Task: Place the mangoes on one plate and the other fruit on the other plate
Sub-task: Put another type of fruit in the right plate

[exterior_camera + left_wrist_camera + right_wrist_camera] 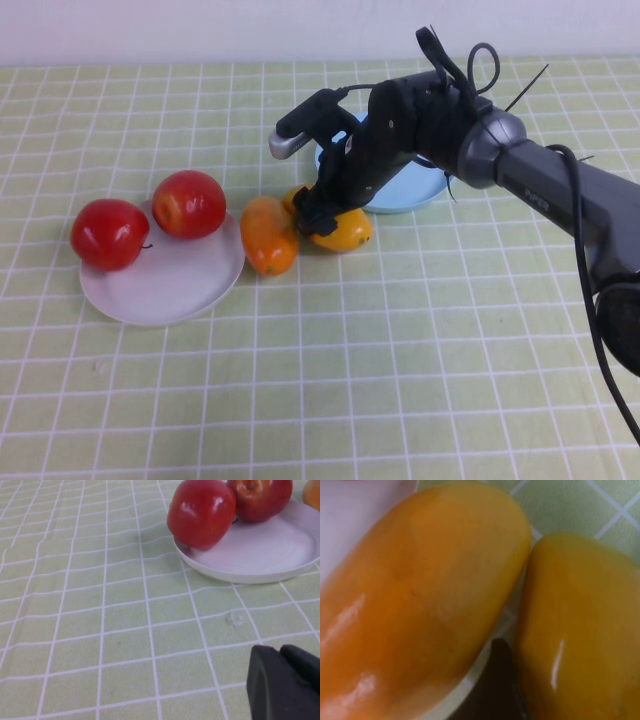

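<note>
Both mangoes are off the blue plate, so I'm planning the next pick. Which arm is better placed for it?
Right. The right hand is already down at the yellower mango, right beside the blue plate. The left hand sits over bare cloth short of the white plate.

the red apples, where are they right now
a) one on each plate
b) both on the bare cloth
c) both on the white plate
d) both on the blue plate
c: both red apples sit on the white plate, while the right gripper is down at the mangoes by the blue plate and the left gripper hangs over bare cloth.
</note>
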Motion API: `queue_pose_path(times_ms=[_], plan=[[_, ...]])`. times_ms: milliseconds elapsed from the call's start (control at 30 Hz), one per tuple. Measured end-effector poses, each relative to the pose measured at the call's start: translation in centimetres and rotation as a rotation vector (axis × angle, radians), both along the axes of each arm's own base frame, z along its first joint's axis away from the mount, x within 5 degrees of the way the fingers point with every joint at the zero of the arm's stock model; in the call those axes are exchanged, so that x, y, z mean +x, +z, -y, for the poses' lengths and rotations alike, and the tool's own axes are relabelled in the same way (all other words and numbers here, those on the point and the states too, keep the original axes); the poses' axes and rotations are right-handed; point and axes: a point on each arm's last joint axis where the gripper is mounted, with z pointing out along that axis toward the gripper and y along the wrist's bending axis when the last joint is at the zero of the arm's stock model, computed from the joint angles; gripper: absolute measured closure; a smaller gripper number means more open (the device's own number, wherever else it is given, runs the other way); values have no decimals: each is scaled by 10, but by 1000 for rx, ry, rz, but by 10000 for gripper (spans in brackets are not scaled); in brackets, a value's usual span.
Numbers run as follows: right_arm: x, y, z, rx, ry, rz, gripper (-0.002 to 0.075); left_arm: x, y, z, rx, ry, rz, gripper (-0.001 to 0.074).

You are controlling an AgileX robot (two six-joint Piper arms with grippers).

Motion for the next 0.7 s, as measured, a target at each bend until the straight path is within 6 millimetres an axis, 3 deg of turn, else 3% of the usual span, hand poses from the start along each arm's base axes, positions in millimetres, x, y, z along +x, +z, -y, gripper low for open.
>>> queue_pose_path(times_ms=[133,233,467,533,600,700], plan=[[-2,2,2,-15,4,-25,170,0,0,0,0,0,0,731],[-6,14,5,-20,1,-43,170,0,0,0,0,0,0,731],[-4,87,25,89,-120,91,170,0,0,0,0,0,0,731],[5,97,35,132,-190,129,170,0,0,0,0,0,0,731],[14,94,44,158,-246,141,170,0,0,0,0,0,0,731],[30,74,52,163,-296,137,170,0,0,0,0,0,0,731]])
